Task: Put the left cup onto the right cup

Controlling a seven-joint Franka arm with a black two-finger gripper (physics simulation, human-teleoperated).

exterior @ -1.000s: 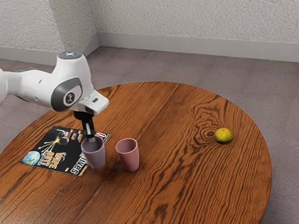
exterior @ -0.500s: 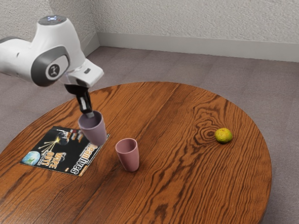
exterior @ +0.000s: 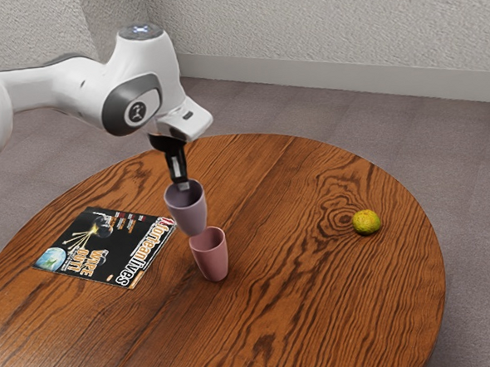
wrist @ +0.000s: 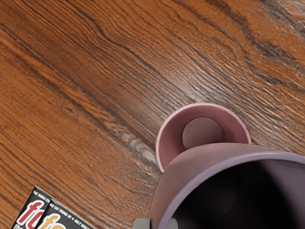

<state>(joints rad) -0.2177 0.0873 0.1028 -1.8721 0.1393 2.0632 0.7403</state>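
Observation:
A mauve cup hangs in the air above the table, its rim pinched by my gripper, which is shut on it. Just below and slightly toward the exterior view's right stands a pink cup, upright on the wood. The held cup's base hovers close over the pink cup's rim. In the wrist view the mauve cup looms large under my hand, and the pink cup's open mouth shows just past it, partly covered.
A magazine lies flat on the round wooden table, toward the exterior view's left of the cups. A small yellow-green fruit rests near the table's right edge.
My gripper has lifted the mauve cup off the wood beside the magazine and carried it toward the exterior view's right, up to the pink cup. The pink cup has stayed put.

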